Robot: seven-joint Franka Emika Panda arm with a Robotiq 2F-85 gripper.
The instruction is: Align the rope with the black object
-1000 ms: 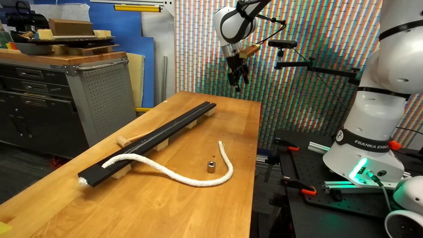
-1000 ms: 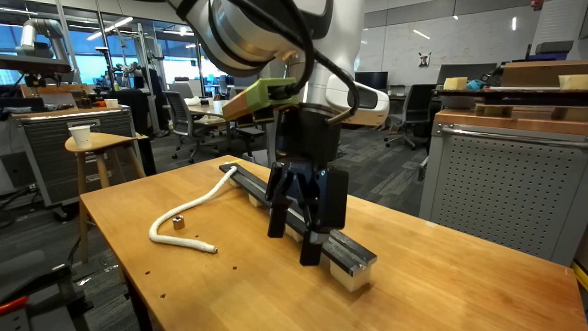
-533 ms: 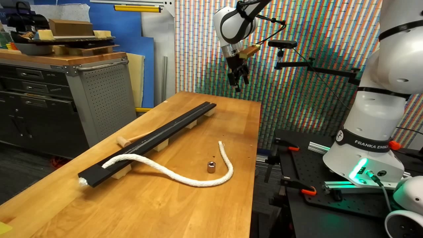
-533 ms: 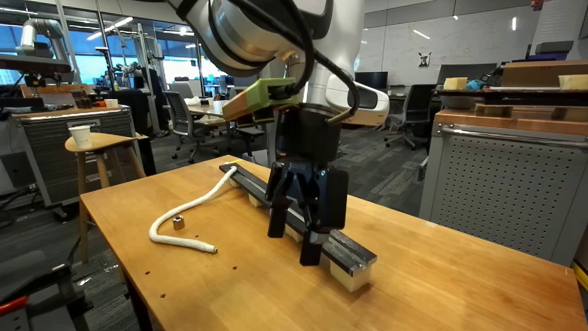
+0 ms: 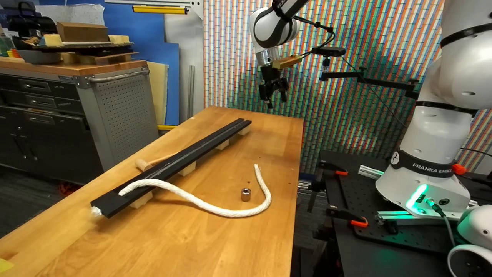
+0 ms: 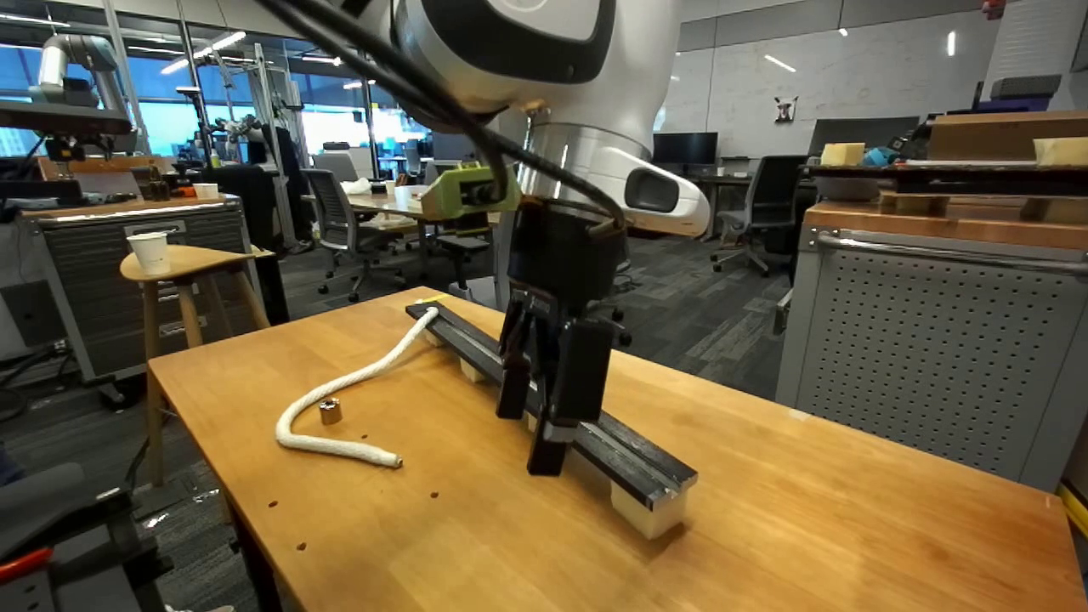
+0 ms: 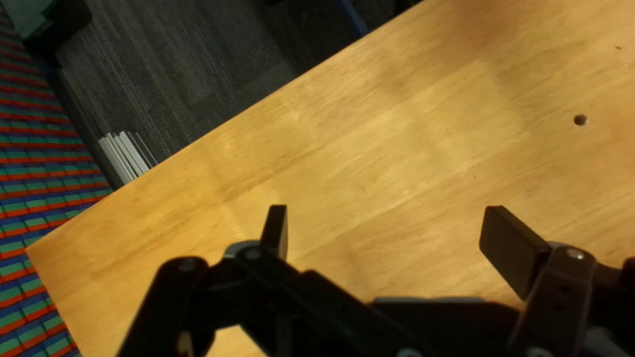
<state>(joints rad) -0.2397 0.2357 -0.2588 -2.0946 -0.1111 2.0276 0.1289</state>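
Note:
The white rope point(image 5: 230, 212) lies in a curve on the table in both exterior views point(image 6: 340, 448). One part of it rises onto the near end of the black bar point(image 5: 192, 150), and a frayed white tip shows at that bar end. Its other end lies loose on the table. The bar is straight and grooved, and it also shows in an exterior view point(image 6: 629, 455). My gripper point(image 5: 276, 102) is open and empty, in the air near the bar's far end, apart from rope and bar. In the wrist view the open gripper point(image 7: 387, 223) has only table behind it.
Pale blocks point(image 5: 187, 169) hold the bar above the wooden table point(image 5: 215, 246). A small metal cylinder point(image 5: 245, 194) stands inside the rope's curve. A wooden mallet point(image 5: 144, 164) lies behind the bar. A cart point(image 5: 119, 111) stands beside the table.
My gripper has turned and shifted a little to the left in both exterior views, still open. The rope, the bar and the metal cylinder have not moved.

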